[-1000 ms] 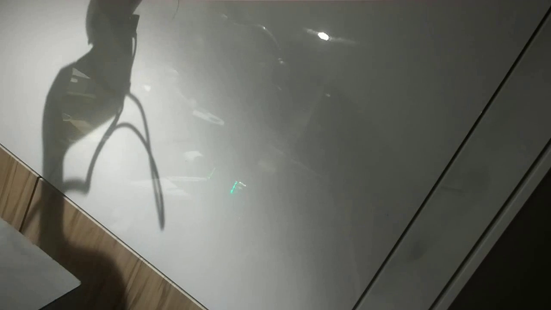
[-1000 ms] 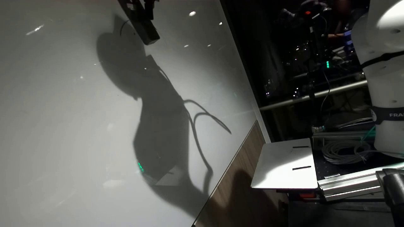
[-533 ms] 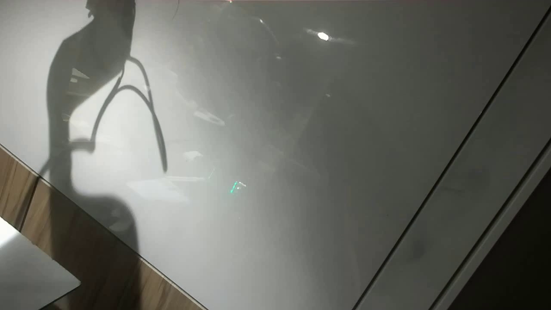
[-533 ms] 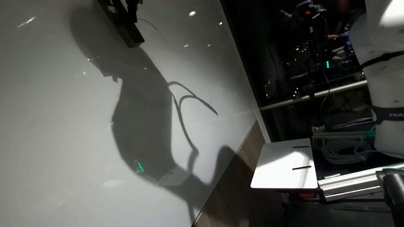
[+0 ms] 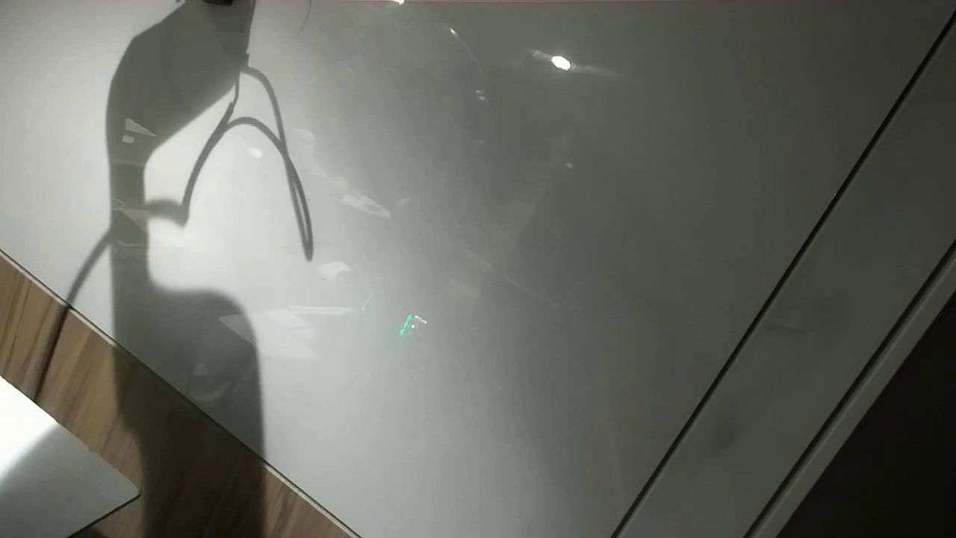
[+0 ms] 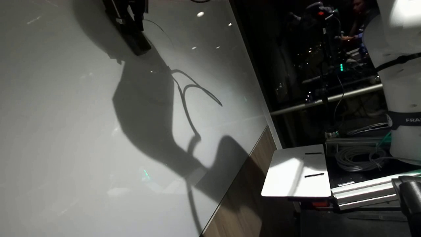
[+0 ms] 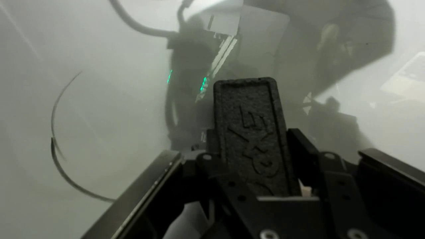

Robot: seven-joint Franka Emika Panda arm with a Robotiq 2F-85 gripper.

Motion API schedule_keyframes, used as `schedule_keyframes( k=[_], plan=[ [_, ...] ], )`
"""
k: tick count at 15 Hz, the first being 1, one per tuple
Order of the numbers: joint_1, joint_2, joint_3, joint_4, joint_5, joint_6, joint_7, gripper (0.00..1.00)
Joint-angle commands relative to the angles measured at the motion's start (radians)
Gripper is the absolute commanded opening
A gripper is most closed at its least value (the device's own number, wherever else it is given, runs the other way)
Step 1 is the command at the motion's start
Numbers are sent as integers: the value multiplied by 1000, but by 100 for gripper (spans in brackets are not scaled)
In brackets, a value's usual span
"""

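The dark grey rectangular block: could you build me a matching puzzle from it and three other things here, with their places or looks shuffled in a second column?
Things
1. dark grey rectangular block
2. flat white plate with rounded corners
3. bundle of thin grey cable
4. brown wood-grain strip

Places and looks
A. looped in a coil beside the white robot arm
B. along an edge of the glossy white surface
C. held in the gripper
D. shows two short black bars

Pairs: 1-C, 2-D, 3-A, 4-B

Glossy white surface, curved line
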Motion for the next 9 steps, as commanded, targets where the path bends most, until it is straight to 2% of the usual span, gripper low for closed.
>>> schedule_keyframes(
  k=[1,5,9],
  plan=[
    [37,26,-36,46,-32,-14,5,28],
    [44,25,-48,49,-46,-19,3,28],
    [24,19,-82,68,-68,-37,-20,28]
  ],
)
